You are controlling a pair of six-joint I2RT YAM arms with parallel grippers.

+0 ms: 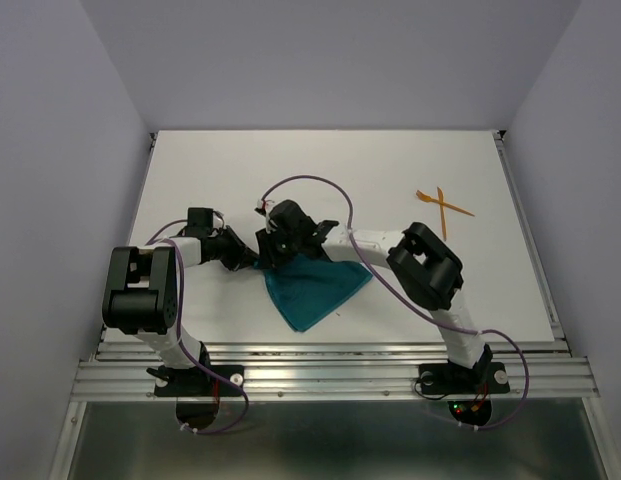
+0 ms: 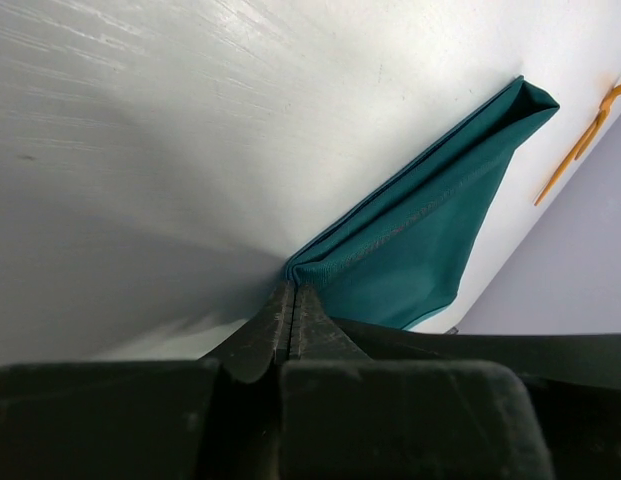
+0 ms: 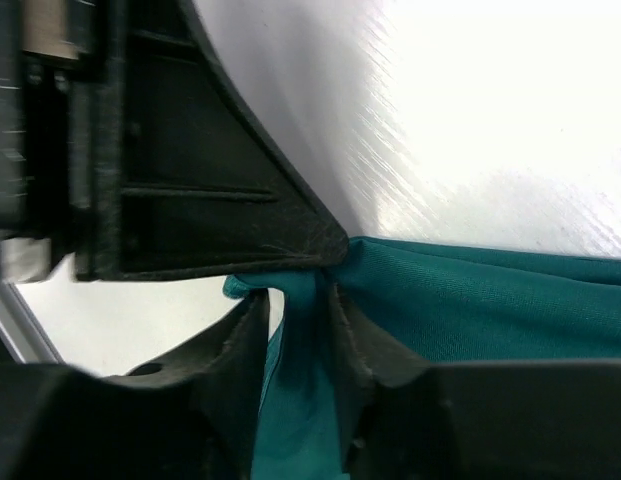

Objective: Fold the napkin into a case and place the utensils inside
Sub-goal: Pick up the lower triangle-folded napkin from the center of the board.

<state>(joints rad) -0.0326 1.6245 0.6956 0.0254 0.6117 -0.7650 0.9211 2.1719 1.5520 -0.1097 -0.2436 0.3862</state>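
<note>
The right gripper (image 1: 270, 258) hides the napkin's (image 1: 315, 288) corner.

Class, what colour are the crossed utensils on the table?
The utensils are orange; top external view shows best.

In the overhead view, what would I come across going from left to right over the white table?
left pincer → napkin → utensils
</note>
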